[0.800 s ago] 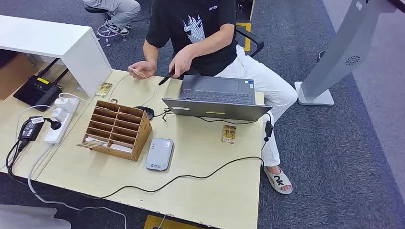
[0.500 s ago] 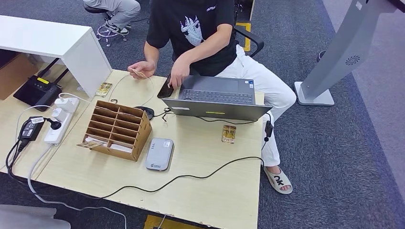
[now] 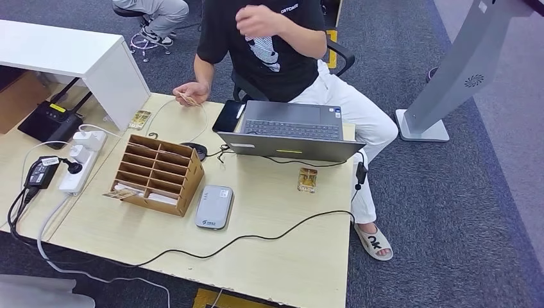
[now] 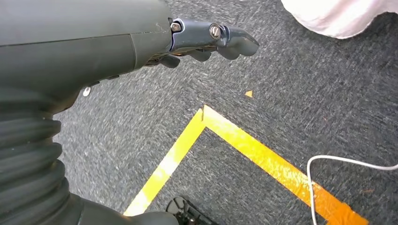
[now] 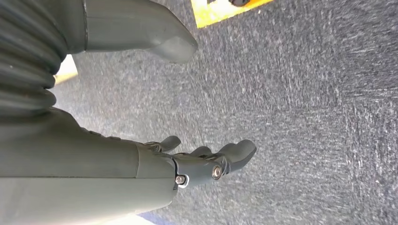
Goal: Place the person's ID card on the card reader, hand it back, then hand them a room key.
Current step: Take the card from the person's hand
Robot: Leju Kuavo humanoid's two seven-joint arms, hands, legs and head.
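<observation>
Across the table a seated person holds a small card (image 3: 188, 97) in one hand near the table's far edge; their other hand (image 3: 256, 19) is raised at chest height. The grey card reader (image 3: 214, 206) lies flat near the table's middle, beside a wooden slotted rack (image 3: 159, 172) with cards in its lower slots. A gold card (image 3: 307, 180) lies in front of the laptop, and another card (image 3: 139, 119) lies at the far left. My left hand (image 4: 206, 40) hangs over the carpet, fingers apart and holding nothing. My right hand (image 5: 206, 161) also hangs over carpet, holding nothing.
An open laptop (image 3: 292, 131) stands at the far side with a black phone (image 3: 228, 116) beside it. Black cables (image 3: 269, 237) cross the tabletop. A power strip (image 3: 80, 160) and adapter lie at the left. Yellow floor tape (image 4: 263, 157) runs under my left hand.
The person has laid the black phone down beside the laptop and lifted that hand to chest height. The card in their other hand has stayed where it was.
</observation>
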